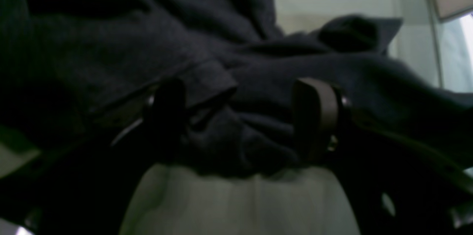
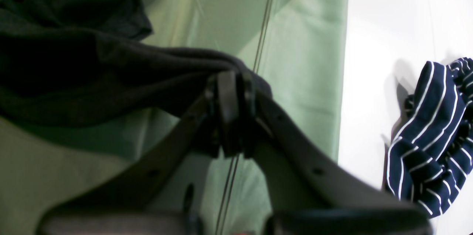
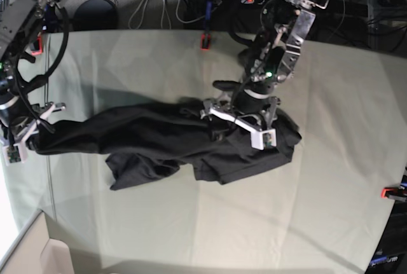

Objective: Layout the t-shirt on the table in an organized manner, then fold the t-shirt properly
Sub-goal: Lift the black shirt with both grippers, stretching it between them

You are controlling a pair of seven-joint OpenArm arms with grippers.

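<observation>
The dark t-shirt point(image 3: 178, 143) lies stretched in a rumpled band across the pale green table point(image 3: 318, 210). My right gripper point(image 2: 231, 79) is shut on one end of the t-shirt point(image 2: 74, 68), at the table's left edge in the base view point(image 3: 35, 128). The cloth runs taut away from its tips. My left gripper point(image 1: 240, 116) stands open low over the t-shirt's other, bunched end point(image 1: 111, 43). Crumpled cloth lies loose between its two fingers point(image 1: 314, 116). The left arm's wrist point(image 3: 251, 105) hangs over that end.
A navy garment with white stripes point(image 2: 432, 131) lies on the white floor past the table's edge. Red clamps point(image 3: 205, 40) point(image 3: 391, 192) sit on the table's edges. Cables run along the back, and a beige box point(image 3: 32, 255) stands at the near left corner.
</observation>
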